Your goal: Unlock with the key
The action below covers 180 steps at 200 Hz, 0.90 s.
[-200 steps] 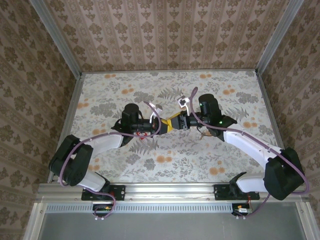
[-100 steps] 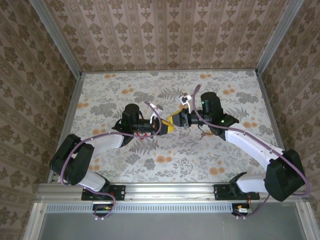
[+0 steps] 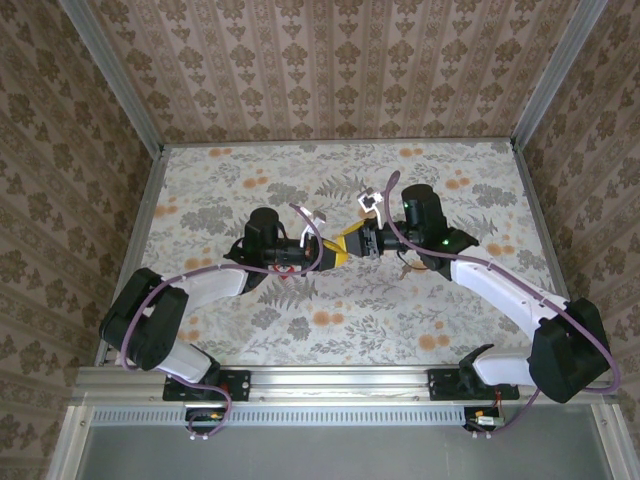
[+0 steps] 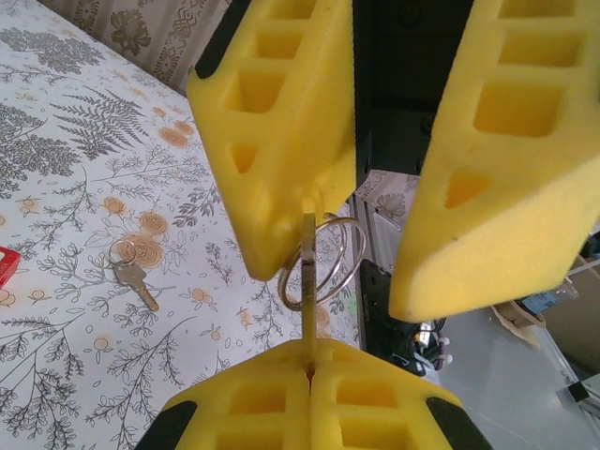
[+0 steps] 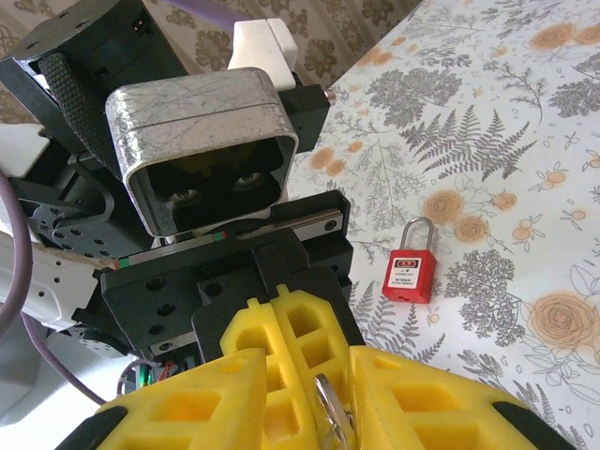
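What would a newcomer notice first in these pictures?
The two grippers meet tip to tip above the flowered table: the left gripper, shut on a ringed key, points between the yellow fingers of the open right gripper. A red padlock lies flat on it nearby.

- Both arms have white moulded link shells (image 3: 215,285) set between black cylindrical joint housings (image 3: 263,228).
- A thin purple cable (image 3: 135,320) runs along each arm.
- The left tool (image 4: 309,354) and right tool (image 5: 305,370) have yellow fingers with rectangular pockets and black corner pads.
- A scratched silver rounded camera housing (image 5: 202,141) sits on a black drilled bracket (image 5: 169,300).
- A small green light (image 3: 440,243) glows on the right arm.
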Motion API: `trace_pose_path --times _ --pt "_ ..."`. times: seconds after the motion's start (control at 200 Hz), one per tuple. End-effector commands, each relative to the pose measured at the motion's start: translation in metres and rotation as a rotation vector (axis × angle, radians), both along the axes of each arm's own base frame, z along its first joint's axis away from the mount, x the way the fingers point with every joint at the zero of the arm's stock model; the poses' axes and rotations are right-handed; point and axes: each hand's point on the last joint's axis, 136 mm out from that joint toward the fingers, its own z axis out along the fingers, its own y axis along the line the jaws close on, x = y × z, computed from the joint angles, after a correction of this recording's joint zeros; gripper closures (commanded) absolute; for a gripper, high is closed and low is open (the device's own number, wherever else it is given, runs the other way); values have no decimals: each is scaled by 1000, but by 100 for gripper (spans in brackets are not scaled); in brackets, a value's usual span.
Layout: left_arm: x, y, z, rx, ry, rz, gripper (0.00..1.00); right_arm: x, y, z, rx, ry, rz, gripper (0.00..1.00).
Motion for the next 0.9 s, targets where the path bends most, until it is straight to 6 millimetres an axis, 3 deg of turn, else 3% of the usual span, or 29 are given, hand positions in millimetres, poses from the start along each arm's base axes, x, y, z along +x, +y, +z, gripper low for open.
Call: trace_pose_path --times 0.0,0.205,0.56,0.895 --pt "2 1 2 -5 8 -1 100 -5 -6 8 21 -14 17 71" --pt "2 0 1 -6 11 -4 100 -10 1 10 53 14 72 70" --pt "1 -1 4 -16 13 -16 100 -6 5 -9 34 55 82 67" --pt "3 -2 1 -14 22 -16 100 -6 4 -2 48 37 70 80"
